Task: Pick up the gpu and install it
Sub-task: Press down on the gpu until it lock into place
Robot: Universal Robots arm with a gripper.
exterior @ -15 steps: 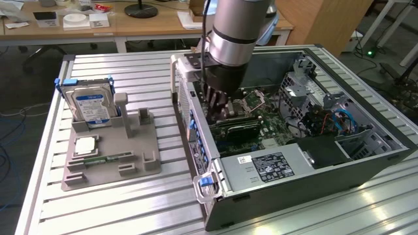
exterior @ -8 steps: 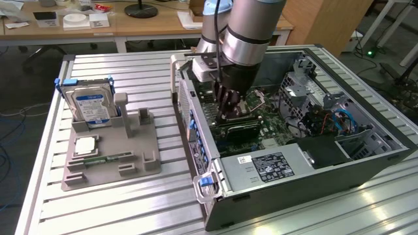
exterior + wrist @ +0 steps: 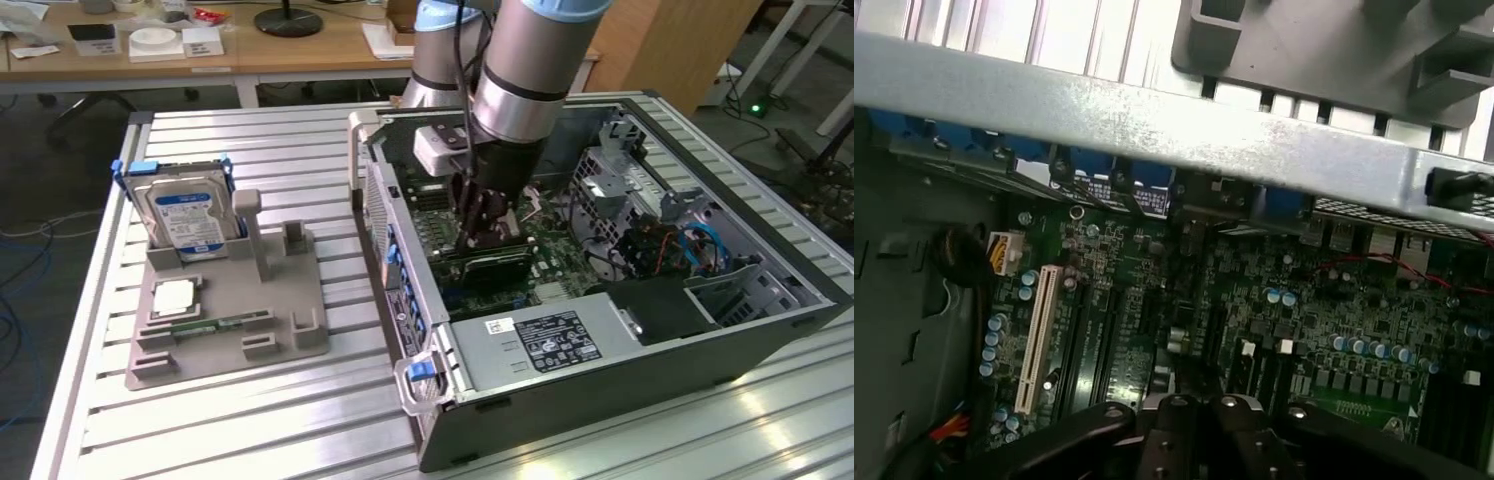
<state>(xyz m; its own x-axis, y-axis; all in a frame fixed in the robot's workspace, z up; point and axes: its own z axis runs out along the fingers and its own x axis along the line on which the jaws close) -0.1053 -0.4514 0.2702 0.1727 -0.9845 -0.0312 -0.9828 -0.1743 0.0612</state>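
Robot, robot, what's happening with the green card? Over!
Pincer shut, down inside the computer case. Green card under it, on the motherboard. Nothing blocking.

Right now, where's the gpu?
In the exterior view, the gpu sits inside the open computer case, on the motherboard just below the shut gripper.

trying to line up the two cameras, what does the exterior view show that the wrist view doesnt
Exterior view alone: the silver hard drive standing in the grey holder and the narrow memory stick lying flat, plus the power supply at the case's near end and the arm reaching into the case, its pincer down at the gpu.

Wrist view alone: the white expansion slot and rows of small capacitors.

Both: the open computer case, its green motherboard and the grey holder on the slatted table.
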